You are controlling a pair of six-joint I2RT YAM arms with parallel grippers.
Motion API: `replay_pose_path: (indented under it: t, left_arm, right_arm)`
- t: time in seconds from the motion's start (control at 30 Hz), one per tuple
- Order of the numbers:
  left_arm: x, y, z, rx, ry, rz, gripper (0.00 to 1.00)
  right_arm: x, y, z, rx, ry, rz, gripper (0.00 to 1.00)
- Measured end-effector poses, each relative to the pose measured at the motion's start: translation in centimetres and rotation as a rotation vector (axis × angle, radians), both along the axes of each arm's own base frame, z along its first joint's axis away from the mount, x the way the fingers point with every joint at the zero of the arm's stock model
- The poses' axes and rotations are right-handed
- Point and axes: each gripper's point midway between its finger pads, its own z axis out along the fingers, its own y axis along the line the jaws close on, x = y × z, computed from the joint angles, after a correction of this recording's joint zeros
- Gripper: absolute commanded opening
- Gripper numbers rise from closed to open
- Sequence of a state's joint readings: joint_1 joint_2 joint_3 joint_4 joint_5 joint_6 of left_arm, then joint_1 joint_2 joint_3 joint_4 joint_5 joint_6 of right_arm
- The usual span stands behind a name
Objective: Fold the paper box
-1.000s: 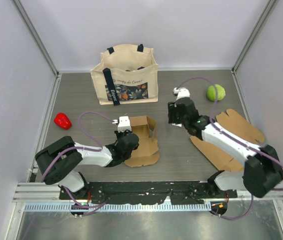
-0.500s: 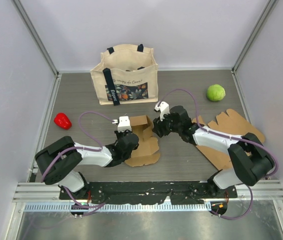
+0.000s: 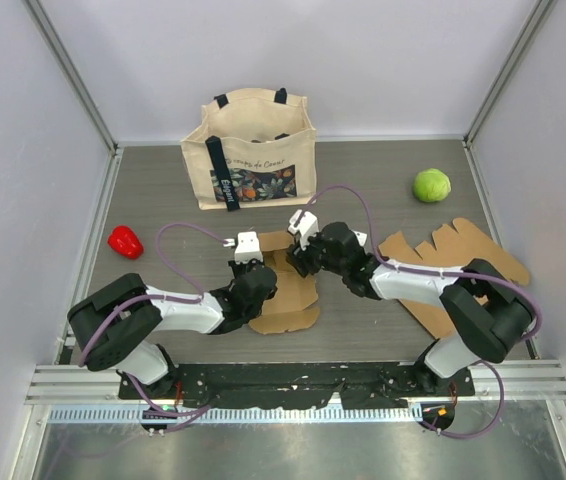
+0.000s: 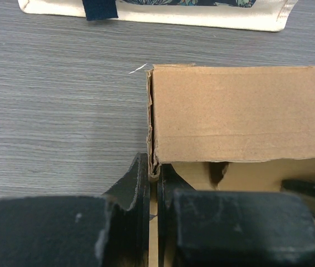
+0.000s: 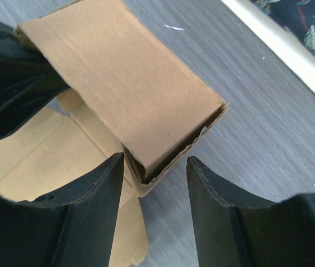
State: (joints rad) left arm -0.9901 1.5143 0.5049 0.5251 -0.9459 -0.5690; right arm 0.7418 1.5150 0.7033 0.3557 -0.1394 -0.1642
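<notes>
beyond paper box (image 3: 296,300), tote (image 3: 259,150) (lettering unreadable)

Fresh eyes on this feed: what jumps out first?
Both arms meet at the half-folded brown cardboard box in the middle: the left tool is shut on its raised wall, and the open right tool straddles that wall's other end. Behind stands a cream printed tote bag; a flat cardboard blank lies right.
</notes>
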Motion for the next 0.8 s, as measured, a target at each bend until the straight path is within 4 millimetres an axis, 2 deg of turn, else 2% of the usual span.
replay_pose_path:
  t: [0.13, 0.3, 0.47, 0.67, 0.8]
  left_arm:
    - [0.0, 0.0, 0.0, 0.0, 0.0, 0.0, 0.0]
    - [0.0, 0.0, 0.0, 0.001, 0.0, 0.0, 0.0]
    - [0.0, -0.1, 0.0, -0.002, 0.002, -0.007, 0.0]
    - [0.0, -0.2, 0.0, -0.004, 0.001, -0.006, 0.0]
    - [0.0, -0.2, 0.0, -0.005, 0.001, -0.006, 0.0]
  right_arm:
    - [0.7, 0.6, 0.1, -0.001, -0.066, -0.044, 0.53]
    - [1.2, 1.1, -1.0, -0.055, -0.152, -0.122, 0.52]
    - [2.1, 0.5, -2.1, -0.116, -0.234, -0.266, 0.49]
    - [3.2, -0.7, -2.5, -0.119, -0.291, -0.439, 0.48]
    - [3.8, -0.8, -2.6, -0.111, -0.31, -0.521, 0.43]
